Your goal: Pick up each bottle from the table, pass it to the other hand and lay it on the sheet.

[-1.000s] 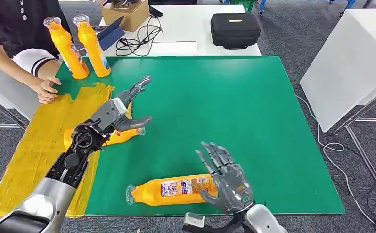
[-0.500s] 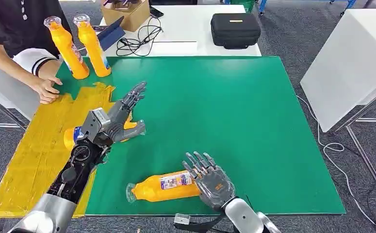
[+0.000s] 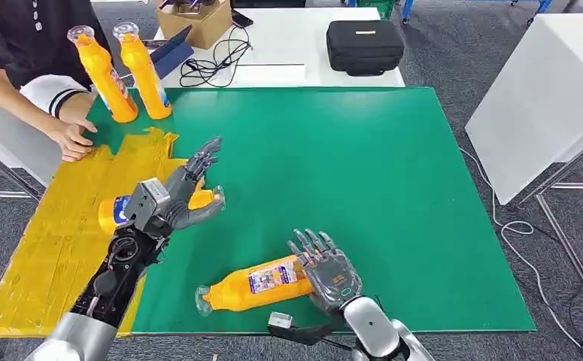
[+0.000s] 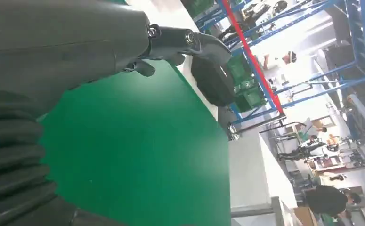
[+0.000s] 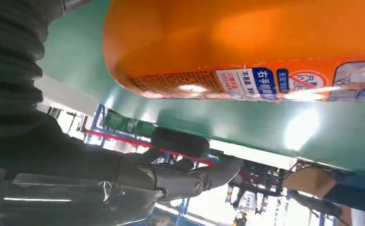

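An orange bottle [image 3: 262, 284] lies on its side near the front edge of the green table top [image 3: 348, 158], neck to the left. My right hand [image 3: 326, 267] lies against its base end with fingers spread; the right wrist view shows the bottle [image 5: 265, 42] close over the extended thumb [image 5: 190, 179]. A second orange bottle [image 3: 115, 210] lies at the edge of the yellow sheet [image 3: 55, 233], neck pointing onto the green. My left hand [image 3: 177, 194] hovers over it, fingers apart, holding nothing. Two more orange bottles [image 3: 107, 75] [image 3: 145, 71] stand upright at the back left.
A person sits at the far left with a hand [image 3: 70, 139] on the sheet. Behind the green top is a white table with a black case [image 3: 365, 45], cables and a box. A white table [image 3: 544, 90] stands to the right.
My left hand has shifted slightly, staying over the bottle on the sheet. My right hand has shifted left onto the near bottle's base, and that bottle has tilted slightly.
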`<action>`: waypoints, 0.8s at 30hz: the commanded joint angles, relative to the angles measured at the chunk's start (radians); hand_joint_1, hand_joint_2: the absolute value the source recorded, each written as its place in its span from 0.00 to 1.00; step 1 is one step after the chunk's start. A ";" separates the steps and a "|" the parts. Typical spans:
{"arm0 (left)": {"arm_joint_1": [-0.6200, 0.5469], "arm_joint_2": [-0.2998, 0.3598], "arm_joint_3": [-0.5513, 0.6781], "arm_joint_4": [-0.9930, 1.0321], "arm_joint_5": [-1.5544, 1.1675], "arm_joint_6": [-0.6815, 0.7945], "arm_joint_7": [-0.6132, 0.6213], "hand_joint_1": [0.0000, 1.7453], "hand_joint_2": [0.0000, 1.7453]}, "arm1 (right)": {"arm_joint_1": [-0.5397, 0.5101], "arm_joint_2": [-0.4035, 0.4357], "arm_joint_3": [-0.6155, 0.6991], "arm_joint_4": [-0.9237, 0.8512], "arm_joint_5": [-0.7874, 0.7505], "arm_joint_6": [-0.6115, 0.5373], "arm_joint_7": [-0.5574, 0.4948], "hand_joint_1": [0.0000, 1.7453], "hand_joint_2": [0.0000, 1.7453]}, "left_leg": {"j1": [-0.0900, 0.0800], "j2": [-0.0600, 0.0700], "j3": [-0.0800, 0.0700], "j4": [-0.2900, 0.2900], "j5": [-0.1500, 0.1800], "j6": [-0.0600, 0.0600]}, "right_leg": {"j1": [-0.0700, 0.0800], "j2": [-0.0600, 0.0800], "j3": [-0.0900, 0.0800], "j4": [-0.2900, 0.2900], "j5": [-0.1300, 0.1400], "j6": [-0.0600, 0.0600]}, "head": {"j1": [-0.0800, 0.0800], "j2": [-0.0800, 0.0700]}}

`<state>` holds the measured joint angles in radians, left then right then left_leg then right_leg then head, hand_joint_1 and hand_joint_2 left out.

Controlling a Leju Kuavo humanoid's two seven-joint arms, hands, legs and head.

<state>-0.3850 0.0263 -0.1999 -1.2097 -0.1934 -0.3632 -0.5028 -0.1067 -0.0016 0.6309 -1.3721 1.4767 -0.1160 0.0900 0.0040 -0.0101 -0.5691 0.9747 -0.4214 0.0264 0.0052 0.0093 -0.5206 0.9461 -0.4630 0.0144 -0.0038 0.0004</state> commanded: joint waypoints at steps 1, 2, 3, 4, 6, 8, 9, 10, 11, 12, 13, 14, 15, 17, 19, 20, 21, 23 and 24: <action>-0.018 -0.015 0.022 0.029 -0.015 -0.004 0.001 0.00 1.00 | -0.045 0.026 -0.034 0.111 -0.017 0.017 -0.008 0.00 1.00 | 0.000 0.002 0.003 -0.001 -0.001 -0.001 | 0.000 0.000 0.004 -0.001 -0.001 0.001 | 0.000 0.000; -0.018 -0.015 0.022 0.029 -0.015 -0.004 0.001 0.00 1.00 | -0.045 0.026 -0.034 0.111 -0.017 0.017 -0.008 0.00 1.00 | 0.000 0.001 0.002 -0.001 -0.001 0.000 | 0.000 0.000 0.002 -0.001 0.000 0.001 | 0.000 0.000; -0.018 -0.015 0.022 0.029 -0.015 -0.004 0.001 0.00 1.00 | -0.045 0.026 -0.034 0.111 -0.017 0.017 -0.008 0.00 1.00 | 0.001 0.002 0.006 0.000 -0.003 -0.001 | 0.001 0.000 0.007 -0.002 -0.002 0.002 | 0.000 0.000; -0.018 -0.015 0.022 0.029 -0.015 -0.004 0.001 0.00 1.00 | -0.045 0.026 -0.034 0.111 -0.017 0.017 -0.008 0.00 1.00 | 0.000 0.001 0.003 -0.001 -0.001 -0.001 | 0.000 0.000 0.003 -0.001 0.000 0.001 | 0.000 0.000; -0.018 -0.015 0.022 0.029 -0.015 -0.004 0.001 0.00 1.00 | -0.045 0.026 -0.034 0.111 -0.017 0.017 -0.008 0.00 1.00 | 0.000 0.001 0.003 0.000 -0.001 -0.001 | 0.000 0.000 0.003 -0.001 -0.001 0.001 | 0.000 0.000; -0.020 -0.017 0.019 0.032 -0.016 -0.010 -0.001 0.00 1.00 | -0.042 0.028 -0.044 0.118 -0.044 0.032 -0.013 0.00 1.00 | 0.000 0.001 0.003 0.000 -0.001 -0.001 | 0.000 0.000 0.003 -0.001 -0.001 0.001 | 0.000 0.000; -0.024 -0.020 0.015 0.038 -0.017 -0.012 -0.001 0.00 1.00 | -0.042 0.030 -0.052 0.130 -0.074 0.051 -0.023 0.00 1.00 | 0.001 0.001 0.005 0.000 -0.002 -0.001 | 0.001 0.000 0.006 -0.001 -0.001 0.001 | 0.000 0.000; -0.028 -0.023 0.012 0.043 -0.018 -0.014 -0.001 0.00 1.00 | -0.042 0.032 -0.059 0.141 -0.094 0.065 -0.029 0.00 1.00 | 0.000 0.001 0.003 -0.001 -0.001 -0.001 | 0.000 0.000 0.003 -0.001 -0.001 0.001 | 0.000 0.000; -0.033 -0.026 0.007 0.050 -0.018 -0.018 -0.002 0.00 1.00 | -0.044 0.033 -0.067 0.153 -0.112 0.074 -0.030 0.00 1.00 | 0.001 0.001 0.004 0.000 -0.002 -0.001 | 0.001 -0.001 0.005 -0.002 -0.001 0.001 | 0.000 0.000; -0.039 -0.031 0.003 0.057 -0.019 -0.018 -0.002 0.00 1.00 | -0.046 0.035 -0.075 0.166 -0.129 0.082 -0.033 0.00 1.00 | 0.000 0.000 0.003 -0.001 -0.001 -0.001 | 0.000 -0.001 0.004 -0.001 -0.001 0.001 | 0.000 0.000; -0.046 -0.035 -0.002 0.065 -0.019 -0.019 -0.001 0.00 1.00 | -0.049 0.035 -0.084 0.180 -0.150 0.090 -0.041 0.00 1.00 | 0.001 0.000 0.005 -0.001 -0.001 -0.001 | 0.001 -0.002 0.005 -0.002 -0.001 0.001 | 0.000 0.000; -0.050 -0.038 -0.005 0.070 -0.020 -0.019 0.000 0.00 1.00 | -0.052 0.034 -0.088 0.189 -0.156 0.093 -0.042 0.00 1.00 | 0.000 -0.001 0.003 0.000 -0.001 -0.001 | 0.000 -0.002 0.003 -0.001 0.000 0.001 | 0.000 0.000; -0.056 -0.041 -0.011 0.077 -0.020 -0.022 0.001 0.00 1.00 | -0.052 0.034 -0.092 0.199 -0.158 0.096 -0.043 0.00 1.00 | 0.001 -0.001 0.004 0.000 -0.001 -0.001 | 0.001 -0.002 0.005 -0.002 -0.001 0.001 | 0.000 0.000; -0.064 -0.044 -0.019 0.084 -0.017 -0.027 0.000 0.00 1.00 | -0.049 0.038 -0.095 0.202 -0.163 0.100 -0.055 0.00 1.00 | 0.000 -0.001 0.003 0.000 -0.001 0.000 | 0.000 -0.002 0.004 -0.001 -0.001 0.001 | 0.000 0.000; -0.079 -0.053 -0.030 0.098 -0.016 -0.033 0.000 0.00 1.00 | -0.057 0.026 -0.054 0.212 -0.123 0.100 -0.088 0.00 1.00 | 0.000 -0.001 0.003 0.000 -0.001 0.000 | 0.000 -0.002 0.003 -0.002 -0.001 0.001 | 0.000 0.000; -0.087 -0.057 -0.035 0.108 -0.017 -0.035 -0.001 0.00 1.00 | -0.060 0.028 -0.043 0.224 -0.106 0.098 -0.092 0.00 1.00 | 0.001 -0.001 0.004 0.000 -0.001 -0.001 | 0.000 -0.003 0.005 -0.002 -0.001 0.001 | 0.000 0.000; -0.096 -0.063 -0.040 0.119 -0.017 -0.035 -0.002 0.00 1.00 | -0.067 0.030 -0.024 0.244 -0.069 0.093 -0.082 0.00 1.00 | 0.001 -0.001 0.003 0.000 0.000 -0.001 | 0.000 -0.003 0.003 -0.001 -0.001 0.001 | 0.000 0.000; -0.103 -0.068 -0.046 0.126 -0.016 -0.036 -0.003 0.00 1.00 | -0.069 0.038 -0.014 0.268 -0.049 0.091 -0.078 0.00 1.00 | 0.001 -0.002 0.005 0.000 -0.001 -0.001 | 0.001 -0.004 0.006 -0.002 -0.001 0.001 | 0.000 0.000; -0.105 -0.069 -0.048 0.127 -0.016 -0.036 -0.003 0.00 1.00 | -0.072 0.039 -0.010 0.280 -0.044 0.089 -0.086 0.00 1.00 | 0.001 -0.001 0.004 -0.001 0.000 -0.001 | 0.001 -0.003 0.005 -0.002 0.000 0.001 | 0.000 0.000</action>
<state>-0.4087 -0.0111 -0.2041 -1.1913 -0.2090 -0.3933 -0.5058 -0.1351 0.0343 0.5676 -1.2569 1.3661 -0.0256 0.0080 0.0040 -0.0091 -0.5682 0.9749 -0.4215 0.0265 0.0051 0.0096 -0.5205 0.9459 -0.4629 0.0143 -0.0038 0.0004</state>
